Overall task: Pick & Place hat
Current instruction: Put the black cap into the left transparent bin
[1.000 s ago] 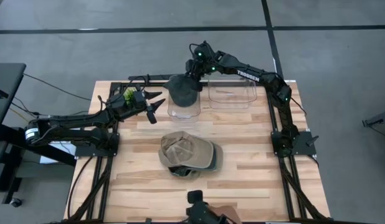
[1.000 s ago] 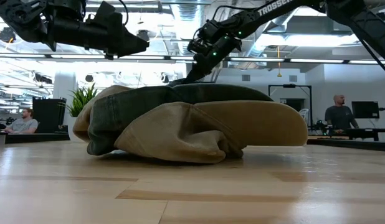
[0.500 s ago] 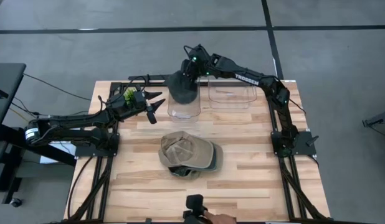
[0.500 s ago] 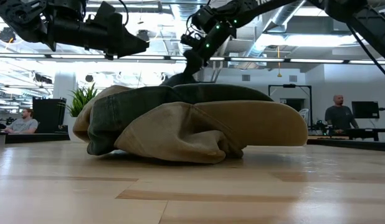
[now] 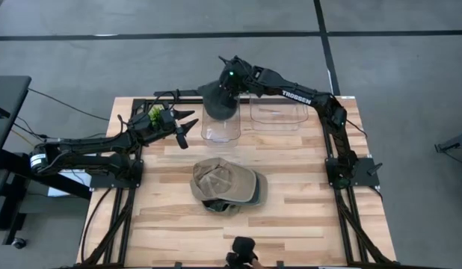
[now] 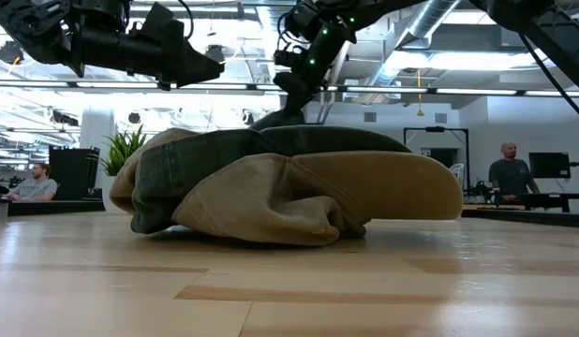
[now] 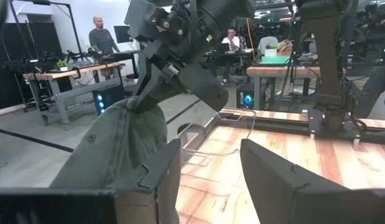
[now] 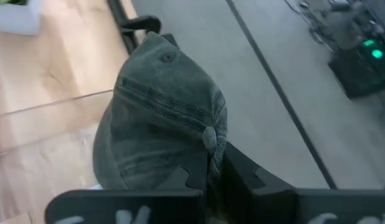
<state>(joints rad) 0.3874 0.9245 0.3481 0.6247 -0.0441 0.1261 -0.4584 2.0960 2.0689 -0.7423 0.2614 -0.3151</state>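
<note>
A dark grey-green hat (image 5: 217, 107) hangs over the far side of a clear bin (image 5: 222, 131), with my right gripper (image 5: 226, 84) shut on it from above. The left wrist view shows the same hat (image 7: 121, 146) drooping under that gripper. At the table's middle a tan hat (image 5: 225, 179) lies crumpled over another dark hat (image 5: 216, 202), both resting on the wood. My left gripper (image 5: 185, 128) stands open at the table's far left, level and holding nothing. My right gripper pinches the dark hat's crown beside its top button (image 8: 209, 138) between its two fingers. The fingers slant down from the far right. The hat (image 8: 158, 127) hangs slack below them. Whether its lower edge touches the bin, I cannot tell.
A second clear bin (image 5: 279, 116) stands to the right of the first, along the far edge. A black frame rail (image 5: 179, 93) runs along the table's far side. Bare wood lies near the front edge. People sit and stand at desks in the room behind.
My right gripper has risen and gone a little toward the table's left, rolling its wrist as it went. The dark hat has gone up with it, still hanging over the bin's far side.
</note>
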